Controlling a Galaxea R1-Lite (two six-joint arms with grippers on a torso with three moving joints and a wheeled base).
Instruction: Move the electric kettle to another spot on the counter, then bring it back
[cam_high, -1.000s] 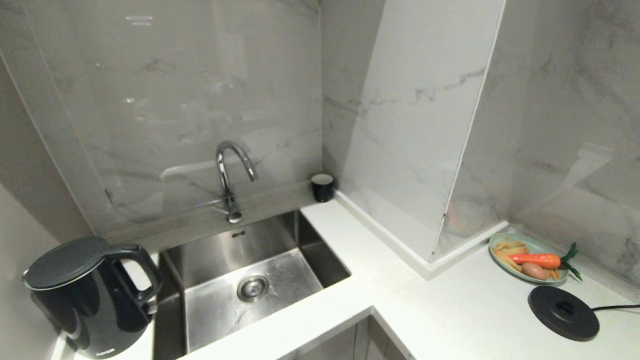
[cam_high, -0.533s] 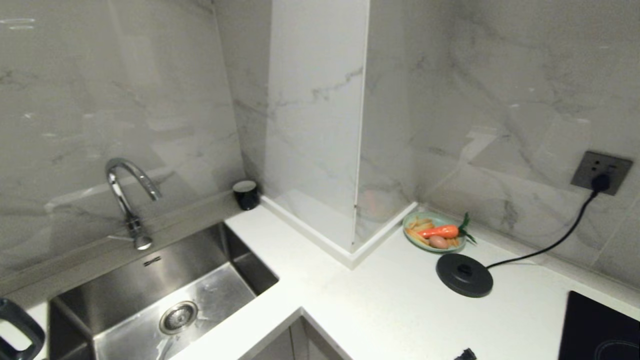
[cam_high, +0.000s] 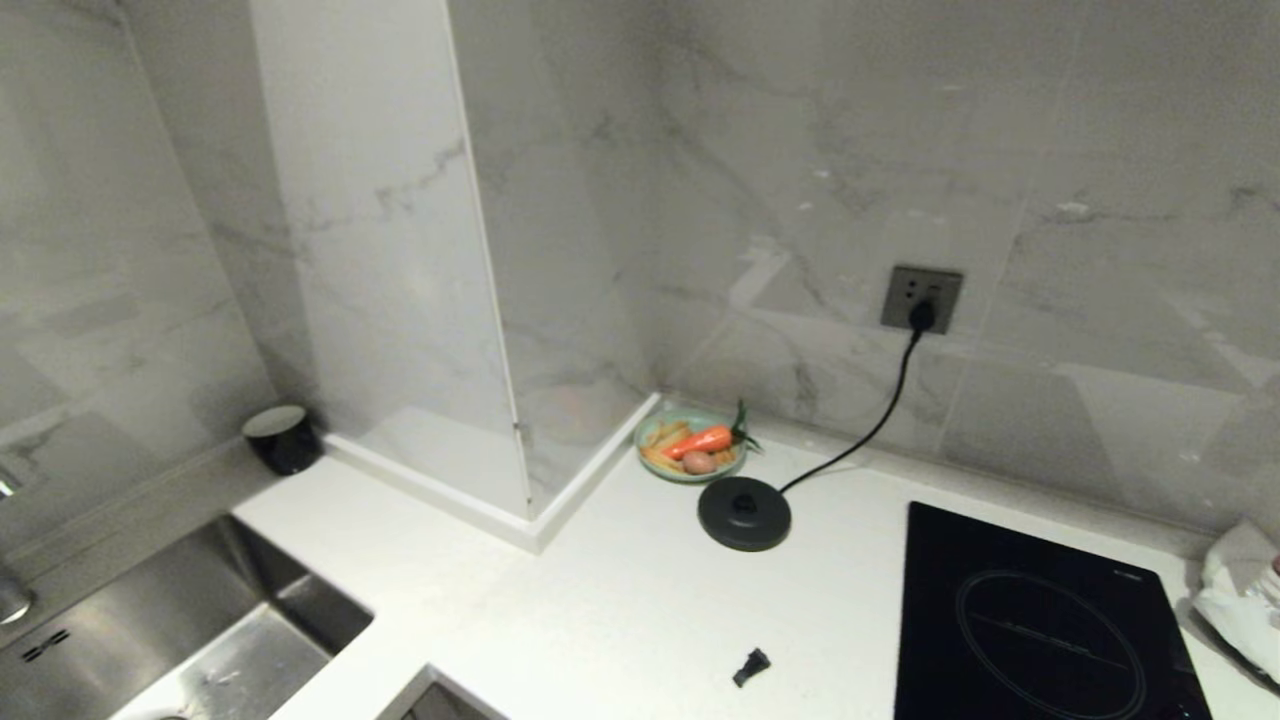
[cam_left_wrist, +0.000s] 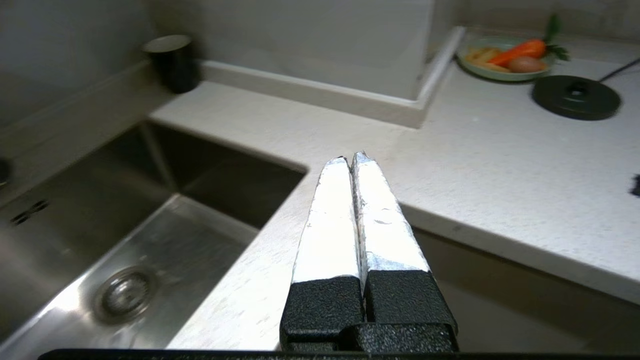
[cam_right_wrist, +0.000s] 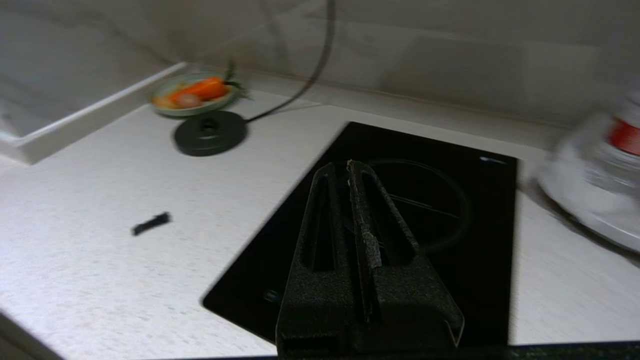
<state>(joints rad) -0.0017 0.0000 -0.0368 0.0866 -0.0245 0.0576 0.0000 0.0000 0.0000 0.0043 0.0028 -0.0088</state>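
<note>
Starting at the left: sink (cam_high: 150, 640), mug (cam_high: 283, 438), plate (cam_high: 690, 452), base disc (cam_high: 744, 513) and hob (cam_high: 1040, 620) on the counter (cam_high: 600, 600). No kettle shows. Left gripper (cam_left_wrist: 350, 159) and right gripper (cam_right_wrist: 340, 169) hang with fingers pressed together, empty.

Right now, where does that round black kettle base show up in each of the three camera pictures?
Head view: kettle base mid-picture, just in front of the vegetable plate.
Left wrist view: kettle base at upper right.
Right wrist view: kettle base at upper left.
Shared landmark: the plate with its carrot, beside it.
</note>
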